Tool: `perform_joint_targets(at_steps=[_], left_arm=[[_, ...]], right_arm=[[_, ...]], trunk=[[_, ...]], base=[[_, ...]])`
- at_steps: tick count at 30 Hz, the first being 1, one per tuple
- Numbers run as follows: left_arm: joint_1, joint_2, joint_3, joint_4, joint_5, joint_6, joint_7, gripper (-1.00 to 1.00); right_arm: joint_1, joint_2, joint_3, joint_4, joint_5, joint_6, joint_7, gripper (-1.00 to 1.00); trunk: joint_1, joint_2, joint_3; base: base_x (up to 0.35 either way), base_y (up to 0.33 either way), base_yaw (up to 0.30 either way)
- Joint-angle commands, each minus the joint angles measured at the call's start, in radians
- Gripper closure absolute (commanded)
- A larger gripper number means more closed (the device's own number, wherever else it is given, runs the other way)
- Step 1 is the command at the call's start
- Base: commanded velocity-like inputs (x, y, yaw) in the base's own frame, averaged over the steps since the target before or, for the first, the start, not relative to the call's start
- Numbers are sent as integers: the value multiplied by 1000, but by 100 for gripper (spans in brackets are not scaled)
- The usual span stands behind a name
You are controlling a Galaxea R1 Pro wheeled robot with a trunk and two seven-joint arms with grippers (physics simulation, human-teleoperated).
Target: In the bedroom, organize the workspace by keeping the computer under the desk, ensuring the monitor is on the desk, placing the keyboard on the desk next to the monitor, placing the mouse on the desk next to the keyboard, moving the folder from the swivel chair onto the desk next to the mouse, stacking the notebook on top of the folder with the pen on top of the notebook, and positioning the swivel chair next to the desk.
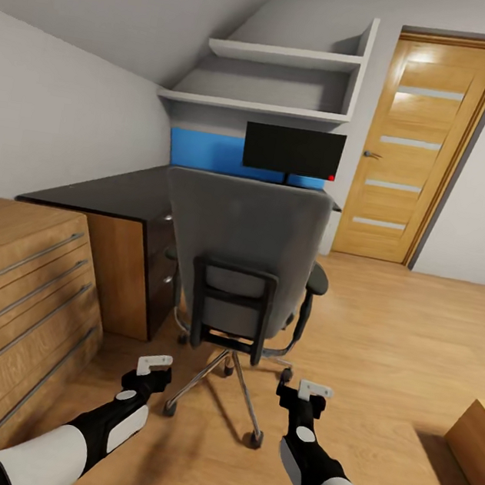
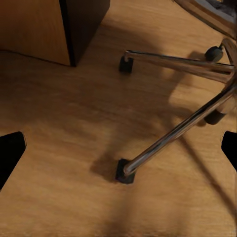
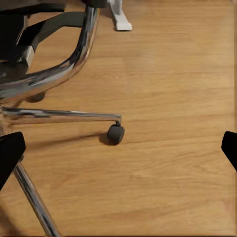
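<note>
The grey swivel chair (image 1: 242,242) stands with its tall back toward me, in front of the black-topped desk (image 1: 102,194). The monitor (image 1: 293,151) stands on the desk's far end, before the blue panel. My left gripper (image 1: 154,365) and right gripper (image 1: 312,393) hover open and empty above the floor, either side of the chair's chrome base (image 1: 239,397). In the left wrist view a chrome leg (image 2: 177,131) ends in a castor (image 2: 124,173). The right wrist view holds another castor (image 3: 116,133). The chair back hides the seat and folder. Computer, keyboard, mouse, notebook and pen are out of view.
A light wooden dresser (image 1: 17,294) stands close on my left, beside the desk's black drawer unit (image 1: 163,262). White shelves (image 1: 274,84) hang above the desk. A wooden door (image 1: 424,145) is at the back right. A wooden box corner (image 1: 473,444) juts in at right.
</note>
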Motion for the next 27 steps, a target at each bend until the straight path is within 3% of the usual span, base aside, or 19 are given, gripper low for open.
perform_joint_targets(at_steps=[1, 8, 12, 17, 20, 22, 27], left_arm=[[-1, 0, -9, 0, 9, -5, 5, -100], [-1, -13, -15, -1, 8, -6, 6, -100], [-1, -54, -17, -1, 6, -3, 9, -100], [-1, -94, -21, -1, 7, 52, 11, -100], [-3, -117, -20, -10, 6, 145, 11, -100], [-6, -128, -19, -40, 6, 198, 12, -100], [-9, -132, -14, -65, 7, 222, 11, -100]], right_arm=[[0, 4, 2, 0, 9, -24, -3, -100], [1, 17, 21, -1, 12, -42, -4, -100], [1, 48, 30, -3, 12, -43, -6, -100], [1, 51, 70, -3, 13, -29, -10, -100], [1, 51, 89, -23, 13, 14, -11, -100], [1, 51, 97, -63, 12, 86, -11, -100], [1, 51, 101, -101, 11, 177, -9, -100]], trunk=[[-1, 0, -1], [-1, 0, -1], [-1, 0, -1], [-1, 0, -1], [-1, 0, -1], [-1, 0, -1], [-1, 0, -1]], base=[[-278, 0, 0], [-133, 0, 0], [-29, 0, 0], [-8, 0, 0], [-2, 0, 0], [0, 0, 0], [0, 0, 0]])
